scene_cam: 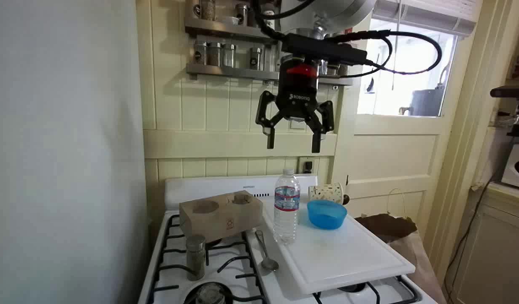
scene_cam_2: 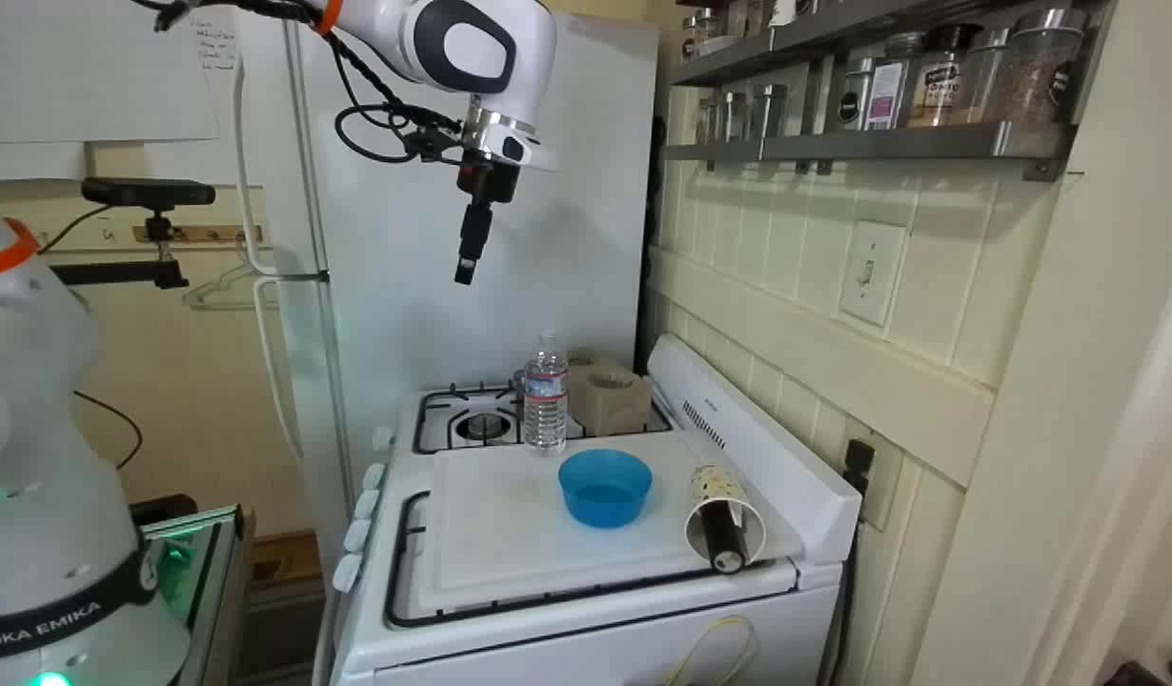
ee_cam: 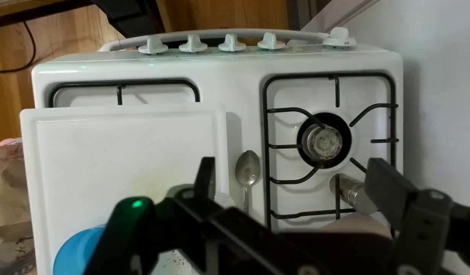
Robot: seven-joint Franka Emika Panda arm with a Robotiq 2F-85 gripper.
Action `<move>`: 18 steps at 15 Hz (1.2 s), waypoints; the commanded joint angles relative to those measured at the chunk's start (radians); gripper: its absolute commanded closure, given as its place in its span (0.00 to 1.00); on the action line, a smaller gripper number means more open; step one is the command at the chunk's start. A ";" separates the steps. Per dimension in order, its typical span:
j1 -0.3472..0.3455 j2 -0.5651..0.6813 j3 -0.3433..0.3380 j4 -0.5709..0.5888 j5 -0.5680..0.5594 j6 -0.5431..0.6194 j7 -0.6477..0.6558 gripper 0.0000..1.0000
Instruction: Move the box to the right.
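Observation:
The tan-grey cardboard box point(scene_cam: 215, 223) with round holes in its top sits on the back burner of the stove, near the backguard. It also shows in an exterior view point(scene_cam_2: 613, 405), partly behind the water bottle. In the wrist view only a corner of the box point(ee_cam: 355, 223) shows, the rest hidden by the gripper body. My gripper point(scene_cam: 293, 150) is open and empty, high above the stove with its fingers pointing down. It also shows side-on in an exterior view point(scene_cam_2: 464, 274) and in the wrist view point(ee_cam: 292, 168). It is well apart from the box.
A water bottle point(scene_cam: 287, 215) stands right of the box. A blue bowl point(scene_cam_2: 605, 491) and a lying patterned cup point(scene_cam_2: 717, 484) are on the white board point(scene_cam: 348, 257). A spice jar point(scene_cam: 195, 259) and spoon point(ee_cam: 248, 170) lie near. A fridge point(scene_cam_2: 557, 267) walls one side.

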 commanded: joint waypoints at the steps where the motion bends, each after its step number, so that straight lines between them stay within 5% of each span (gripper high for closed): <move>1: 0.006 0.001 -0.005 0.002 -0.001 -0.002 0.001 0.00; 9: -0.025 0.092 -0.015 0.176 -0.210 0.034 0.033 0.00; 13: -0.017 0.259 -0.047 0.421 -0.188 -0.076 -0.104 0.00; 18: 0.009 0.516 -0.081 0.690 -0.319 -0.155 0.012 0.00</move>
